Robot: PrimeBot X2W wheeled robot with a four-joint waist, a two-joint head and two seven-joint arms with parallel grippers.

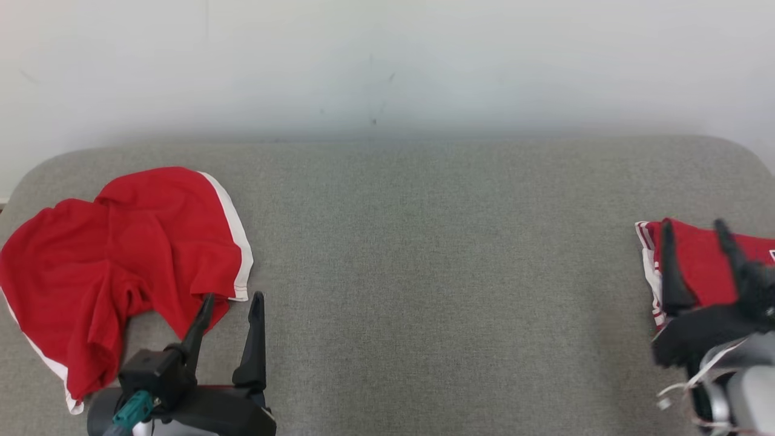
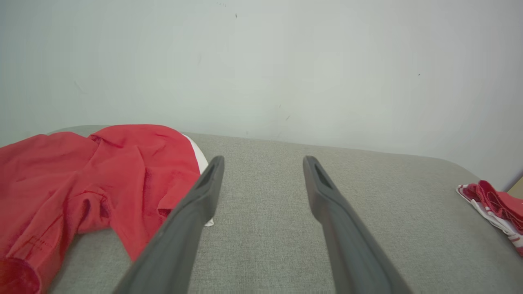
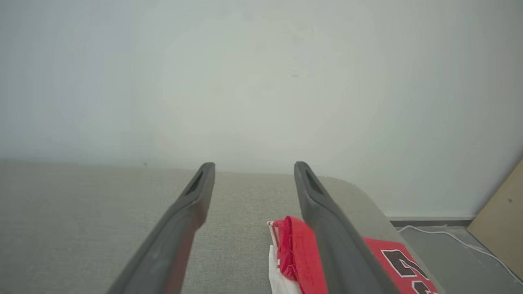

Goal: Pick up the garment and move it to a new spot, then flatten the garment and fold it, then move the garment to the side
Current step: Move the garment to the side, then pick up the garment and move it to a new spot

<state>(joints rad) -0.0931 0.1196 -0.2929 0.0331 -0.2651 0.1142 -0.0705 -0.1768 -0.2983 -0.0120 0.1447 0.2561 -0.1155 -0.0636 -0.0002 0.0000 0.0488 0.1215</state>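
Though crumpled — garment (image 1: 121,260) beside left claw (image 1: 233,298)

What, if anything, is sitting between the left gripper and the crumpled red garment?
Nothing visible is in the way. The left gripper is open, right at the near edge of the crumpled red garment, with bare grey fabric surface beside it. The folded red jersey lies far off on the right side.
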